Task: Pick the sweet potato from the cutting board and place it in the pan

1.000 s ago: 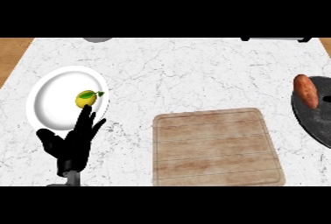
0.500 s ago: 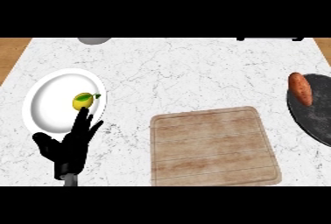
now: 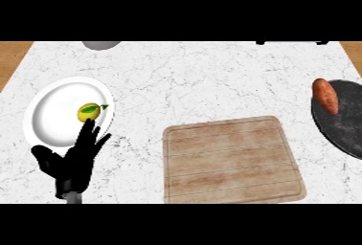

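Head view of the counter (image 3: 198,81). The sweet potato (image 3: 325,95) lies lengthwise on the left part of the dark pan (image 3: 346,131) at the view's right edge, one end close to the rim. Whether it sits flat on the base or leans on the rim cannot be told. The wooden cutting board (image 3: 230,160), in the centre foreground, carries nothing, so the placement appears complete and no grasp is called for.

The left hand (image 3: 74,162) shows at lower left, open with fingers straight and pointing up, and it holds nothing. This is a resting posture, kept well apart from board and pan. Its fingertips overlap the lower rim of a white plate (image 3: 53,107), on which sits a yellow lemon (image 3: 88,111) with a green leaf, unrelated to the task. The right hand is out of view.
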### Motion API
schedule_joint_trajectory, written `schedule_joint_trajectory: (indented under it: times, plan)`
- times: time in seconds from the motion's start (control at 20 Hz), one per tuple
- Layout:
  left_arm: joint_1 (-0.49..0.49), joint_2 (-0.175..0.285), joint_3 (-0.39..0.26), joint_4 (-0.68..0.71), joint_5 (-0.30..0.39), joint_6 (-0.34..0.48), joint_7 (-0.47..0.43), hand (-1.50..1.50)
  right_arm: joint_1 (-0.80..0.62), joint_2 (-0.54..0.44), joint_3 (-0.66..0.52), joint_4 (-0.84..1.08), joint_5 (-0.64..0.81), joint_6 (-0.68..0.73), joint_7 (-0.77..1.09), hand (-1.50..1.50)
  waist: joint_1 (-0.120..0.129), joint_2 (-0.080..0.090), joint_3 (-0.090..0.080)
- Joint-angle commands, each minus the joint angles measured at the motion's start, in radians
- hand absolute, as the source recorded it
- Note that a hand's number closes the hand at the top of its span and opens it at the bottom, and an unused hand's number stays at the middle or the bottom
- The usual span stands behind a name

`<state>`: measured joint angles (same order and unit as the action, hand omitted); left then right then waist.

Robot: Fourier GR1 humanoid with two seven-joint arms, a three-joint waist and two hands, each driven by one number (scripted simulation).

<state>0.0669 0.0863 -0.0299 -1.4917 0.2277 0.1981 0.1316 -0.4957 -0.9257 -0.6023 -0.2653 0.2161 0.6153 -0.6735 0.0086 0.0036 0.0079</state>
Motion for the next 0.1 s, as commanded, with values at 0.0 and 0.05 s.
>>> schedule_joint_trajectory:
  times: [0.0, 0.05]
  plan:
    - [-0.001, -0.007, 0.005, 0.045, -0.012, 0.019, 0.008, 0.0, 0.075, -0.031, -0.005, -0.004, -0.023, 0.21, -0.175, -1.5, -0.008, 0.004, -0.002]
    - [0.006, -0.004, 0.008, 0.059, -0.006, 0.003, -0.006, 0.0, 0.096, -0.032, 0.001, -0.004, -0.024, 0.214, -0.172, -1.5, -0.009, 0.003, -0.003]
